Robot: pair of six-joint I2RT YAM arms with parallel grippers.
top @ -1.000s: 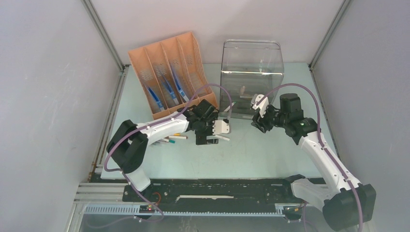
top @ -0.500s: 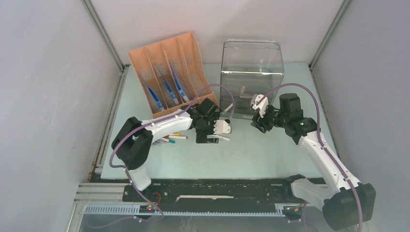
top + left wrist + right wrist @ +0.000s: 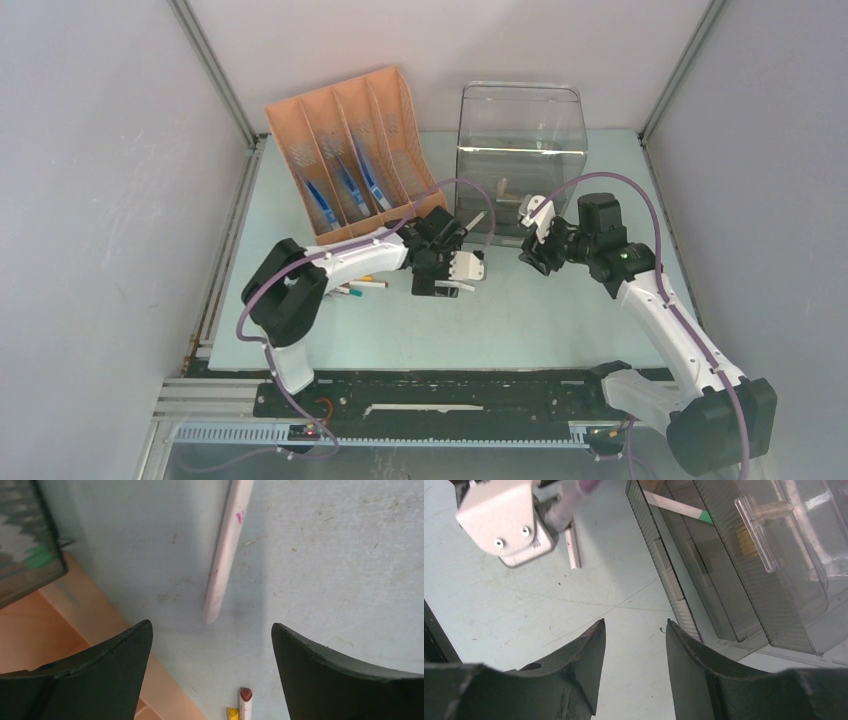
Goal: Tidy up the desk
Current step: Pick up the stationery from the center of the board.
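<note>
Top: counter (image 3: 520, 320), pale mint slab w/ alu rails, ran from arm bases to back wall. 3 blue items (image 3: 345, 187) in orange rack (image 3: 350, 120); pens (image 3: 362, 285) loose beside it, so approx half done.
L wrist: left tool (image 3: 210, 630) spread wide, empty, over white pen (image 3: 226, 555); counter scuffed.
R wrist: right tool (image 3: 635, 630) part-spread, empty, beside clear drawer box (image 3: 744, 565).

Soft, even light from overhead fills the enclosure: bright, with no hard shadows. In the top view the desk (image 3: 540, 320) shows only pale grey shade beneath the arms. Between the left jaws the white pen (image 3: 226, 555) is sharp, with a faint shadow beside its tip; the jaws themselves are dark and nearly featureless. Beyond the right jaws the clear bin (image 3: 774, 580) carries pale reflections — its ribbed walls stay crisp.
</note>
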